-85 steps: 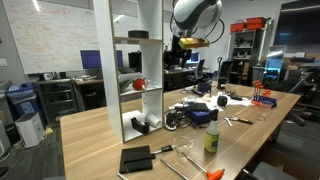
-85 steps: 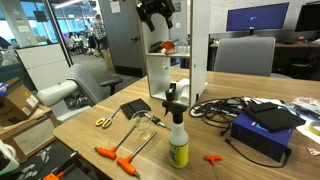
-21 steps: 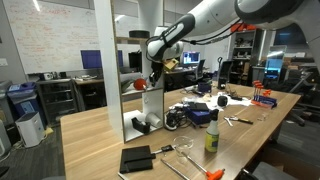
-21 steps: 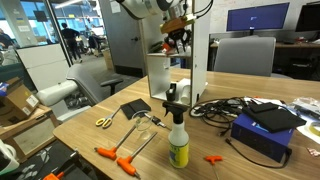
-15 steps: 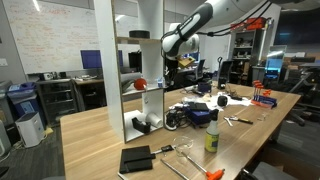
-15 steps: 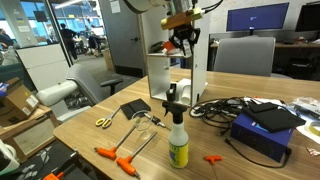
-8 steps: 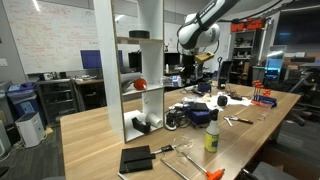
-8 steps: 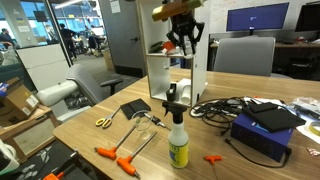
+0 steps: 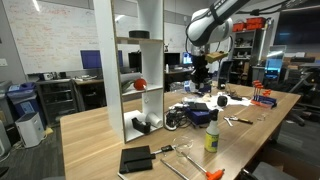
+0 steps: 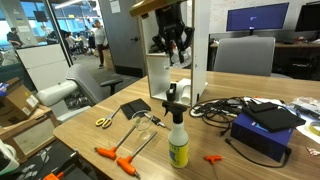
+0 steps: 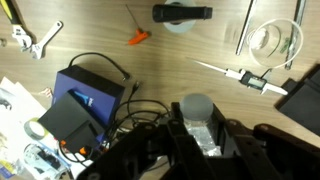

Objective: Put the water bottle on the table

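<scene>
The water bottle (image 11: 196, 112) shows in the wrist view as a clear bottle with a grey cap, clamped between my black fingers (image 11: 232, 140). My gripper (image 11: 200, 138) is shut on it. In both exterior views the gripper (image 9: 200, 68) (image 10: 172, 46) hangs in the air beside the white shelf unit (image 9: 135, 75), well above the long light-wood table (image 9: 95, 140) (image 10: 235, 155). The bottle itself is hard to make out in the exterior views. Below the gripper lie black cables (image 11: 110, 95) and bare wood (image 11: 190, 60).
On the table are a blue box (image 11: 85, 105) (image 10: 265, 130), a yellow-green spray bottle (image 9: 211, 135) (image 10: 178, 140), a clear cup (image 11: 272, 40), calipers (image 11: 240, 75), an orange tool (image 11: 138, 38), a black notebook (image 9: 135, 158) and scissors (image 10: 104, 122). Desks and chairs stand behind.
The arm has swung away from the shelf with the bottle and now hangs out over the cluttered part of the table. The jaws stay shut.
</scene>
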{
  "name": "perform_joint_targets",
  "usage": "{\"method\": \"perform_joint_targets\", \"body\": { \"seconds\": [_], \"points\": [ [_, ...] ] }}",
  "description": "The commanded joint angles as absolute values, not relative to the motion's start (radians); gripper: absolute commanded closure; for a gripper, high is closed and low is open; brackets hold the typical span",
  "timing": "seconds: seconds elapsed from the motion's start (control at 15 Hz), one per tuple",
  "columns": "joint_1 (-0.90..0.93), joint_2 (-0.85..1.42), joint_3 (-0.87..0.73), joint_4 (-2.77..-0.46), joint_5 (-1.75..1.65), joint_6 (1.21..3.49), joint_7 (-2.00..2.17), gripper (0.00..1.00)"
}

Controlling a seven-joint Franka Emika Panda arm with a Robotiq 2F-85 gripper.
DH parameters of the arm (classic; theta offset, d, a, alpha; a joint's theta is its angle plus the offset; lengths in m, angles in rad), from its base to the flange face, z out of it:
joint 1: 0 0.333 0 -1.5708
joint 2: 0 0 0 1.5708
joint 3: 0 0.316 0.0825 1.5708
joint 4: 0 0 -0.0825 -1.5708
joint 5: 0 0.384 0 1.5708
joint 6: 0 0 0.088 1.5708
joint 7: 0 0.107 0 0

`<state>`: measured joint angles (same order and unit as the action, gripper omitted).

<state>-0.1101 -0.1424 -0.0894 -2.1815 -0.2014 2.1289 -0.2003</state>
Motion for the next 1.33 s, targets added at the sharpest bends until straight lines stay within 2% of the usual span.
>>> {"method": "perform_joint_targets", "body": {
  "seconds": [0.0, 0.53, 1.27],
  "points": [
    [-0.085, -0.107, -0.07, -2.212, -0.196, 2.09, -0.142, 0.86],
    [-0.074, 0.115, -0.064, -2.195, -0.158, 2.148, -0.141, 0.86],
    [-0.144, 0.382, -0.079, -2.099, -0.078, 2.42, -0.167, 0.86]
  ]
}}
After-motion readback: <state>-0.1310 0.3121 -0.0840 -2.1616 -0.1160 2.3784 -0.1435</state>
